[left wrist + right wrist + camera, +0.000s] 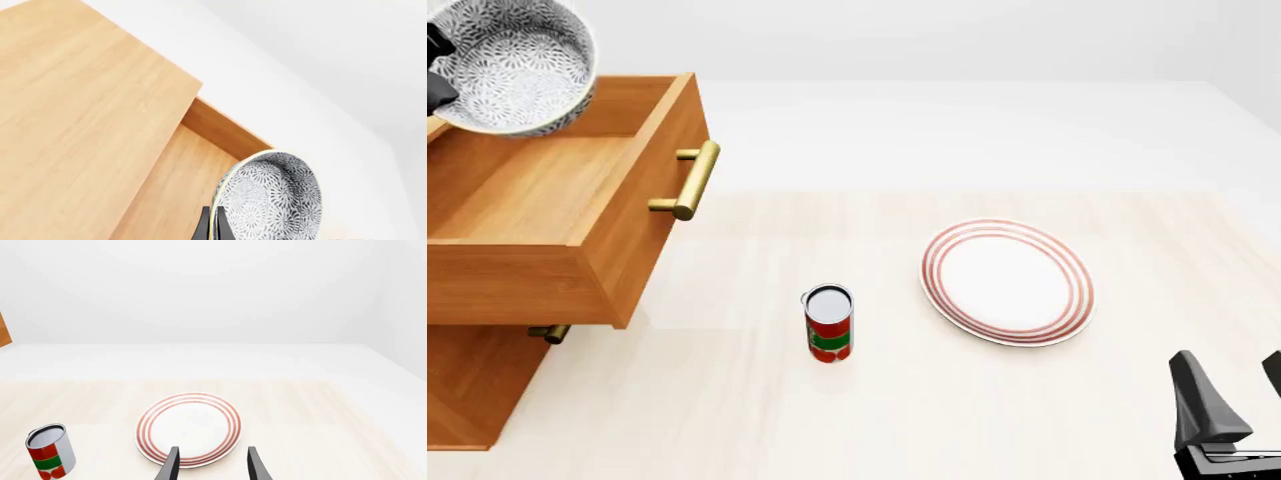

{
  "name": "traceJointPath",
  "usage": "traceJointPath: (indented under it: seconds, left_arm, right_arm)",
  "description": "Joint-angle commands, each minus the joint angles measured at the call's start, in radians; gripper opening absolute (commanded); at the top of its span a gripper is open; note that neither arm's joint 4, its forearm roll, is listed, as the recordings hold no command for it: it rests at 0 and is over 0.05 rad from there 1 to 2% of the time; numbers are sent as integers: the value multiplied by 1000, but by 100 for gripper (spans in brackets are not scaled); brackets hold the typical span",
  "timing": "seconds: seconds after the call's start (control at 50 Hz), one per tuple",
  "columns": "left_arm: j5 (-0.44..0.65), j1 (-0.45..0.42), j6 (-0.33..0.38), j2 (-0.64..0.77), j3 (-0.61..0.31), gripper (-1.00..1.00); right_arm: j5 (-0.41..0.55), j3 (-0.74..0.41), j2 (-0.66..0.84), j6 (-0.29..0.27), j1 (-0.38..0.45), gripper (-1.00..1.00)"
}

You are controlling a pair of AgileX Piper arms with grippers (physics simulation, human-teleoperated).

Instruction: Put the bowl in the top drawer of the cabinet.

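The speckled grey-blue bowl (518, 62) hangs tilted on its side above the far end of the open top drawer (554, 195). My left gripper (435, 72) is shut on the bowl's rim at the picture's left edge. The left wrist view shows the bowl (270, 197) pinched between the dark fingers (200, 227), over the drawer's floor (177, 192) and beside the cabinet's flat top (80, 100). The drawer's brass handle (690, 180) faces right. My right gripper (1234, 395) stands open and empty at the near right, just short of the plate in its wrist view (210, 462).
A white plate with red rim rings (1008, 282) lies right of centre. A red and green can (827, 322) stands upright in the middle. Below the open drawer sit the cabinet body (467, 385) and a smaller brass handle (550, 333).
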Motion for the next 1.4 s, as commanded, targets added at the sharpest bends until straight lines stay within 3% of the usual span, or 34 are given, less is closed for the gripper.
traceJointPath:
  seconds: [0.02,1.4]
  left_arm:
    - [6,2,21,21,-14,-100]
    - [34,17,76,113,-38,-100]
  right_arm:
    - [0,0,0,0,0,100]
    - [0,0,0,0,0,100]
